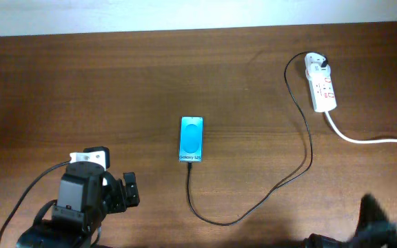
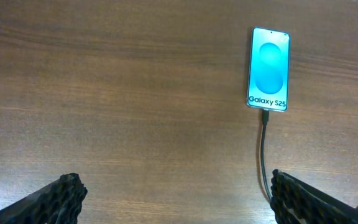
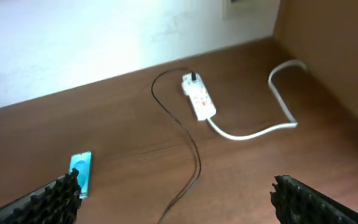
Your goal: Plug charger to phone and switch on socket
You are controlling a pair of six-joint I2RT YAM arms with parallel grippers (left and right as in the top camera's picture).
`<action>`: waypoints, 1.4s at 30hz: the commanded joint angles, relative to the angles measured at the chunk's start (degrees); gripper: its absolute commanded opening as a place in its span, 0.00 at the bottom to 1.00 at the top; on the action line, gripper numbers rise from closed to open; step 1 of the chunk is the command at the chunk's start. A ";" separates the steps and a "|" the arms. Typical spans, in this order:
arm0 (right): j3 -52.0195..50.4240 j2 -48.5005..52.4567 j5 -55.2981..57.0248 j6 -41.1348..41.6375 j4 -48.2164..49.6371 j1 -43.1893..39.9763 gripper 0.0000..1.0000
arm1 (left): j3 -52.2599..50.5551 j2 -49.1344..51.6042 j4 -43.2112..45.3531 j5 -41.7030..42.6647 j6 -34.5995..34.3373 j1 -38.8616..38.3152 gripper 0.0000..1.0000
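Note:
The phone (image 1: 191,140) lies flat mid-table, blue screen up, "Galaxy S25" strip at its near end. It also shows in the left wrist view (image 2: 269,69) and right wrist view (image 3: 81,172). The black charger cable (image 1: 302,145) has its tip in the phone's near end (image 2: 265,116), loops right and runs up to its plug (image 1: 320,63) in the white socket strip (image 1: 322,84), also in the right wrist view (image 3: 199,101). My left gripper (image 2: 174,196) is open and empty, near-left of the phone. My right gripper (image 3: 176,193) is open and empty, raised at the near right.
The socket's thick white cord (image 1: 374,140) curves off toward the table's right edge (image 3: 253,132). A white wall (image 3: 73,43) runs behind the table's far edge. The left arm's body (image 1: 81,196) and its black cables sit at the near left corner.

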 commanded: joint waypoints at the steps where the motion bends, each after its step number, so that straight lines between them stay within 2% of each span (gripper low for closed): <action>1: 0.22 -6.95 -1.11 -4.37 -0.35 0.15 0.98 | -0.22 -0.17 -0.09 -0.85 0.26 0.17 0.99; 5: -3.45 -14.36 -0.68 -8.98 2.67 0.17 0.98 | -0.22 -0.17 -0.09 -0.85 0.26 0.17 0.99; 8: -14.58 -20.35 -1.84 -8.94 13.09 1.75 0.98 | -0.22 -0.17 -0.09 -0.85 0.26 0.17 0.99; 11: -30.69 -27.19 -4.28 -8.92 28.28 4.22 0.98 | -0.22 -0.17 -0.09 -0.85 0.26 0.17 0.99; 13: -46.77 -33.64 -8.48 -8.90 41.92 6.01 0.98 | -0.22 -0.17 -0.09 -0.85 0.26 0.17 0.99; 16: -63.41 -38.47 -11.28 -8.46 55.54 8.92 0.98 | -0.22 -0.17 -0.09 -0.85 0.26 0.17 0.99; 21: -80.41 -39.32 -12.09 -8.48 73.00 12.59 0.98 | -0.22 -0.17 -0.09 -0.85 0.26 0.17 0.99; 26: -90.05 -42.27 -12.22 -8.46 81.26 12.61 0.98 | -0.22 -0.17 -0.09 -0.85 0.26 0.17 0.99; 31: -102.86 -42.27 -9.14 -7.56 97.33 12.61 0.98 | -0.22 -0.17 -0.09 -0.85 0.26 0.17 0.99; 33: -106.57 -42.27 -4.04 -2.21 99.54 12.61 0.98 | -0.22 -0.17 -0.09 -0.85 0.26 0.17 0.99; 39: -112.91 -42.27 2.12 -2.01 99.80 12.61 0.98 | -0.22 -0.17 -0.09 -0.85 0.26 0.17 0.99; 42: -113.90 -42.29 5.11 -2.03 95.14 12.61 0.98 | -0.22 -0.17 -0.09 -0.85 0.26 0.17 0.99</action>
